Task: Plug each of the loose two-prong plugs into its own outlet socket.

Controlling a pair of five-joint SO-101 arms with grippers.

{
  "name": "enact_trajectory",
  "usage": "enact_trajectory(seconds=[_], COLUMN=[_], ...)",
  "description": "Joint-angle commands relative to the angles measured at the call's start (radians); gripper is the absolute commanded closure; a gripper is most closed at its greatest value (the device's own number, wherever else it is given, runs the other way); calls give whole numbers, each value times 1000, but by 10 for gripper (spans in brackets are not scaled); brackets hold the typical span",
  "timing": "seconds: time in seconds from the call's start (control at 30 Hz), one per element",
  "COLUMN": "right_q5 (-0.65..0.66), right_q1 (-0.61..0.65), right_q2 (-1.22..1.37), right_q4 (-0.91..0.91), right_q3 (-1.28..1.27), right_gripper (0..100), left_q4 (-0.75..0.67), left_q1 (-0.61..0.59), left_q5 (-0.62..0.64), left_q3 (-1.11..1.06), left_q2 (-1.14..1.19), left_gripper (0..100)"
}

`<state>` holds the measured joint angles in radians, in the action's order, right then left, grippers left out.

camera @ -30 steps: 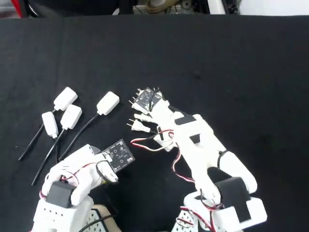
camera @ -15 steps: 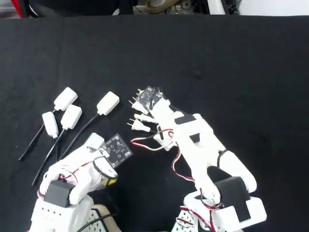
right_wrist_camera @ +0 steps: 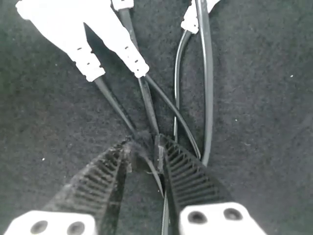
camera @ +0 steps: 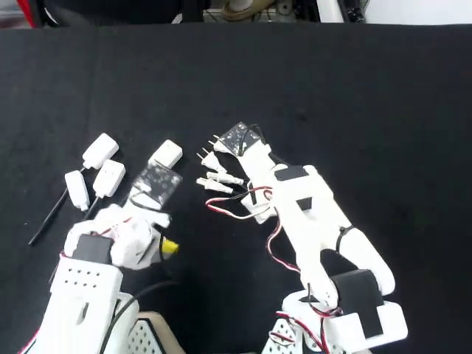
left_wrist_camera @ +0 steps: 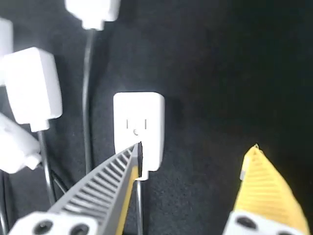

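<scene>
Although both arms are positioned over the work, no plug is seated in any socket, so every insertion is judged outstanding.

Nearest the bases, the left gripper [left_wrist_camera: 195, 147] hangs wide open and holds nothing. Its grey finger [left_wrist_camera: 105, 188] overlaps the cord end of one outlet socket [left_wrist_camera: 138, 127], while the yellow finger [left_wrist_camera: 264, 181] sits well clear over bare cloth. That socket lies flat with its slots facing up and unoccupied.

Beside it, the right gripper [right_wrist_camera: 142, 143] is closed to a narrow gap on the black cords [right_wrist_camera: 146, 105] of the plugs. It grips behind the plug bodies, not on a plug itself.

Just beyond its tip, four two-prong plugs [camera: 215, 177] lie loose on the black table [camera: 354, 88]. They are close together, with prongs bare and pointing toward the sockets.

Out to the left, three more outlet sockets [camera: 108, 178] lie in a tight group near the first, likewise empty.

Remaining work, as judged:
- Secure one plug.
- Align its prongs with a socket's slots.
- Press it home.
- Repeat for each plug.

Obstructions:
- The plug cords are bunched between the right jaws, so lifting one plug may drag its neighbours.
- The socket leads [camera: 48, 218] run side by side.
- The sockets lie loose, so one may slide under insertion force unless restrained.
</scene>
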<state>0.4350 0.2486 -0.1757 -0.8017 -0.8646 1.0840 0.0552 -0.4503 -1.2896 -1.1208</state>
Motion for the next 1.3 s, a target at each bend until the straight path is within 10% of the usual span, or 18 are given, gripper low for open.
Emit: enact_trajectory(seconds=[0.0,1.1,1.27], right_q5=[-11,-31,-276], right_q1=[-9,186,206], right_q2=[-18,-18,-18], right_q4=[-12,-285,-241], right_q3=[68,374,371], right_gripper=[913,819,821], left_q4=[-52,-78,-144], left_q1=[-44,-489,-581], left_q5=[72,129,14], left_q3=[64,61,-65], left_q2=[37,35,34], left_gripper=[675,675,676])
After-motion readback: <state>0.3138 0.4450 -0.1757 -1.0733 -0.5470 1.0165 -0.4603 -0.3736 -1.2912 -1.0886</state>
